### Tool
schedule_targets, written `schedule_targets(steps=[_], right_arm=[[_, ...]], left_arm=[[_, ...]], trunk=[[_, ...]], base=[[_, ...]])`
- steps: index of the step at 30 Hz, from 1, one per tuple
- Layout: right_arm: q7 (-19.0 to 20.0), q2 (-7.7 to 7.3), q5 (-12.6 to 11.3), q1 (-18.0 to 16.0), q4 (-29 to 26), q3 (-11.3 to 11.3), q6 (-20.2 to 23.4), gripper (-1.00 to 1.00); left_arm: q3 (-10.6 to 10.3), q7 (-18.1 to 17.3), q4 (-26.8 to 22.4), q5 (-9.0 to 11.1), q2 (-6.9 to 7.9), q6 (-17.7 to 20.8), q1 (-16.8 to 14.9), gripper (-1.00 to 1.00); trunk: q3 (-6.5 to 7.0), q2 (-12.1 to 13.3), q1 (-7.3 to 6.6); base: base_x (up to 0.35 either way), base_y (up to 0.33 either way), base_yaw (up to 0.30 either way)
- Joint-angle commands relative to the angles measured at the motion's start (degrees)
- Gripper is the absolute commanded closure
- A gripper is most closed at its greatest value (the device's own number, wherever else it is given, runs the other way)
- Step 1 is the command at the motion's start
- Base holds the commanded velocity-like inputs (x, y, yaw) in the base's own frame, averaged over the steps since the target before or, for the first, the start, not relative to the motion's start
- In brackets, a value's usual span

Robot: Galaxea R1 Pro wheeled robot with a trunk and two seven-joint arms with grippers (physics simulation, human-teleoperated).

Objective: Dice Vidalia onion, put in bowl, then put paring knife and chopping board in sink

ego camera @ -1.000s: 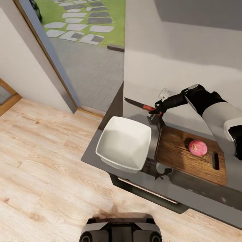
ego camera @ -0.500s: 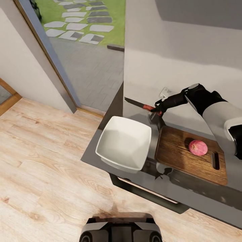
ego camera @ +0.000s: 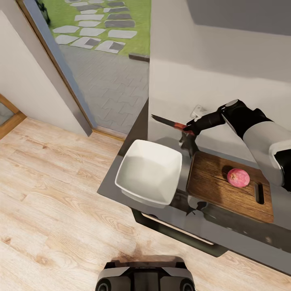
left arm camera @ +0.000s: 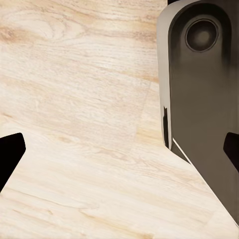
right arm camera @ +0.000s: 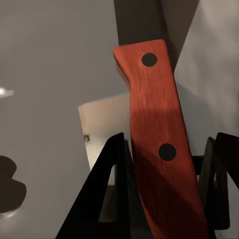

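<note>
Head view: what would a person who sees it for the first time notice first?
First, the paring knife, held in the air by the right gripper above the countertop, behind the bowl. Next, the pinkish Vidalia onion, which lies whole on the chopping board to the right of the bowl.

No readable text, labels, brands, numbers or signs in any view.
</note>
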Motion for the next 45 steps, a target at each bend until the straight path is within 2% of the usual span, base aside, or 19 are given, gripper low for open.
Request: schedule_targets(steps=[1,25,45], right_arm=[[0.3,0.19,0.2,1.9,-0.1,0.3,1.0,1.0],[0.7,0.42,0.4,1.9,-0.8,0.3,1.6,1.0],[0.7,0.68,0.4,1.9,-1.2,0.1,4.6,1.0]], left_arm=[[-0.3,0.3,0.1,-0.1,-0.04,-0.2,-0.1,-1.0],[-0.3,0.3,0.1,-0.1,-0.04,-0.2,-0.1,-1.0],[-0.3,0.3,0.1,-0.1,-0.04,-0.2,-0.1,-1.0]], trunk=[[-0.07,0.0,0.06],[-0.07,0.0,0.06],[-0.07,0.0,0.06]], base=[[0.0,0.0,0.0],[0.0,0.0,0.0],[0.0,0.0,0.0]])
